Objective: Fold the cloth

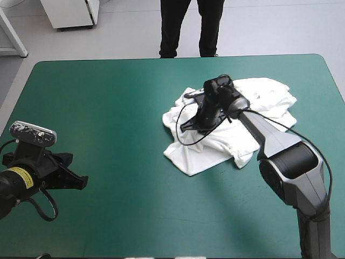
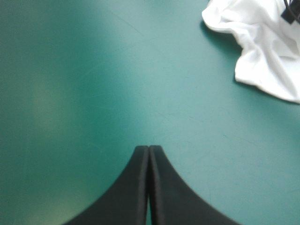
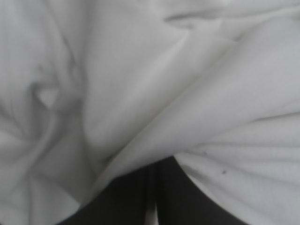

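Teal-green cover spreads across the bench (image 1: 108, 86), and the white T-shirt (image 1: 202, 156) lies on it as a crumpled heap, right of centre and nearer the far edge. Our right pincer (image 1: 192, 125) is lowered into the heap's left side. Seen from its wrist, the black fingers stand all but together with a fold of cloth lying over their tips, so we judge it clamped on the T-shirt. Our left pincer (image 2: 148, 150) hangs over bare cover toward the near-left corner, fingers pressed together on nothing, well apart from the shirt. We judge the step in hand to be opening out the heap before any fold. To do it well, we should raise the cloth slowly so loose layers fall free, then bring the left pincer to a second edge.
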Controlling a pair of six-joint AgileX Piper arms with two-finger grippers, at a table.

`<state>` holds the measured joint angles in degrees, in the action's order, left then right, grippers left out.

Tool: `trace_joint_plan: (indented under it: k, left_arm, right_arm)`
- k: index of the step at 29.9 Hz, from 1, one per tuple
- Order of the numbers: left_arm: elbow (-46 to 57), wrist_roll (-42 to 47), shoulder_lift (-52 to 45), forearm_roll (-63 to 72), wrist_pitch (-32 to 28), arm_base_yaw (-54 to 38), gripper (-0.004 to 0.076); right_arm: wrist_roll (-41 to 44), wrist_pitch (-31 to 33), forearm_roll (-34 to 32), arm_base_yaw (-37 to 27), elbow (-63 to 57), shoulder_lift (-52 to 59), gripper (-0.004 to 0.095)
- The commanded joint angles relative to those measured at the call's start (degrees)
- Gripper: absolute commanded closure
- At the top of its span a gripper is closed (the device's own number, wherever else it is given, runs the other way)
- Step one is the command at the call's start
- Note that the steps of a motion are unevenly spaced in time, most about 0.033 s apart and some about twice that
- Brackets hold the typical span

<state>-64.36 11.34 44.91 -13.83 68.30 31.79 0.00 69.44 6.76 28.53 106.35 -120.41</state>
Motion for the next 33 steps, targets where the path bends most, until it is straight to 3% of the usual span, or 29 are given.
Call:
trace_joint_plan:
  k: [1, 7, 15, 20, 23, 27, 33]
  left_arm:
    - [-1.78, -0.11, 0.05, -0.65, -2.70, 0.01, 0.0746]
    - [-1.78, -0.11, 0.05, -0.65, -1.69, 0.01, 0.0746]
    - [-1.78, -0.11, 0.05, -0.24, -1.90, 0.01, 0.0746]
    - [-1.78, -0.11, 0.05, -0.24, -1.79, 0.01, 0.0746]
    - [-1.78, -0.11, 0.05, -0.35, -1.79, 0.01, 0.0746]
    - [-1.78, -0.11, 0.05, -0.71, -2.58, 0.01, 0.0745]
    - [-1.78, -0.11, 0.05, -0.48, -2.95, 0.01, 0.0745]
  right_arm:
    - [1.23, 2.22, 0.99, 5.73, -6.57, 7.43, 0.0915]
    - [2.67, 2.22, 1.54, 15.61, -18.41, 13.46, 0.0921]
    - [4.04, -1.13, 5.82, 29.34, -18.62, 16.09, 0.0921]
    - [4.67, -2.45, 5.84, 32.11, -18.62, 16.09, 0.0921]
    - [6.62, -0.21, 0.77, 32.00, -16.92, 16.09, 0.0916]
    - [7.45, 2.18, -3.39, 30.82, -12.52, 16.75, 0.0782]
    - [6.94, 2.18, -0.89, 27.57, -5.02, 18.49, 0.0472]
